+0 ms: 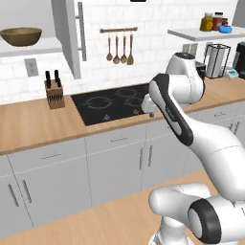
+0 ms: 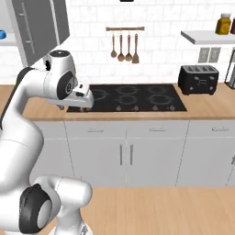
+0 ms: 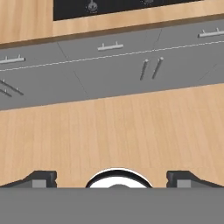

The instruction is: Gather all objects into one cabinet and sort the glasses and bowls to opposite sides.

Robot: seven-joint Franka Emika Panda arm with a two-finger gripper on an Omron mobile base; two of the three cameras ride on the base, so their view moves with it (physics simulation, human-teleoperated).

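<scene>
My two dark fingertips [image 3: 41,178] sit nearest the hand camera, spread as wide as they go, nothing between them. Gripper [image 3: 111,179] empty, pointed down at the wood floor [image 3: 113,131]. Beyond the floor: grey base cabinet fronts [image 3: 109,65] with bar handles, then the wooden counter edge and the front of the black cooktop [image 3: 109,6].

From the base views, my hand hangs in front of the counter [image 1: 33,124], level with the cooktop's front edge.

Task things, left base view: brown wooden bowl [image 1: 20,36] stands upright on the white bottom board of the open wall cabinet [image 1: 33,48], upper left, its door swung open beside it. One bright-blue vessel [image 1: 226,29] sits on the white wall shelf [image 1: 191,33] at upper right, just beside the spice jars [image 1: 213,21]. Right base view: a sliver of another blue vessel [image 2: 2,34] shows at the far left edge, behind the cabinet door.

Also noted: knife block [image 1: 55,93] on the counter, utensils on a rail [image 1: 119,45], black toaster [image 2: 198,79] right of the cooktop.
</scene>
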